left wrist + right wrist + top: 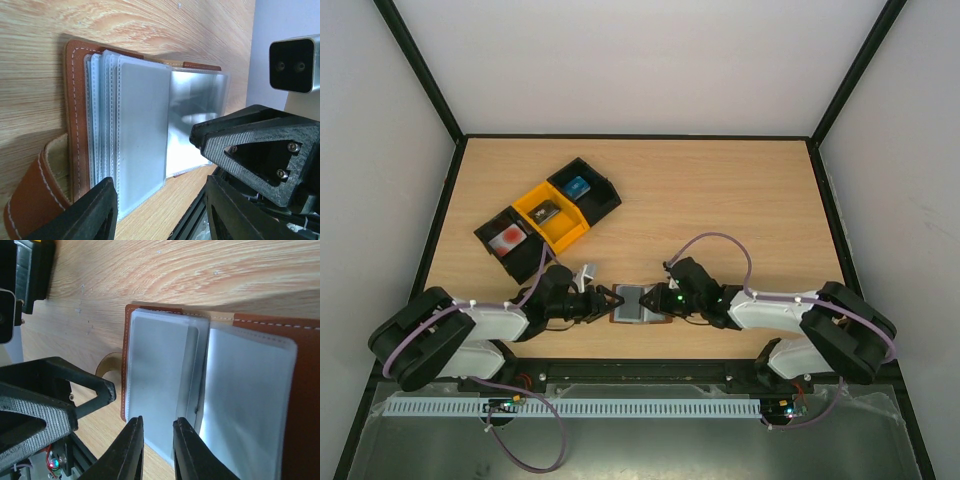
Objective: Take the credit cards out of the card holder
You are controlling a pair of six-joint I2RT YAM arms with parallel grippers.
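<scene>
The brown card holder (638, 303) lies open on the table between my two grippers, its clear sleeves (140, 130) fanned out and looking empty. My left gripper (160, 187) is open at its left end, with nothing between the fingers. From the right, my right gripper (158, 422) hovers low over the sleeves (160, 370); its jaws stand a narrow gap apart and hold nothing that I can see. The credit cards lie in the trays at the back left: a white one with a red blotch (508, 237), a dark grey one (546, 212) and a blue one (578, 186).
Three joined trays, black (530, 262), yellow (563, 232) and black (605, 195), run diagonally behind the left arm. The holder's leather strap (30, 200) curls up at its left end. The table's near edge and a black rail (640, 368) lie just below the holder.
</scene>
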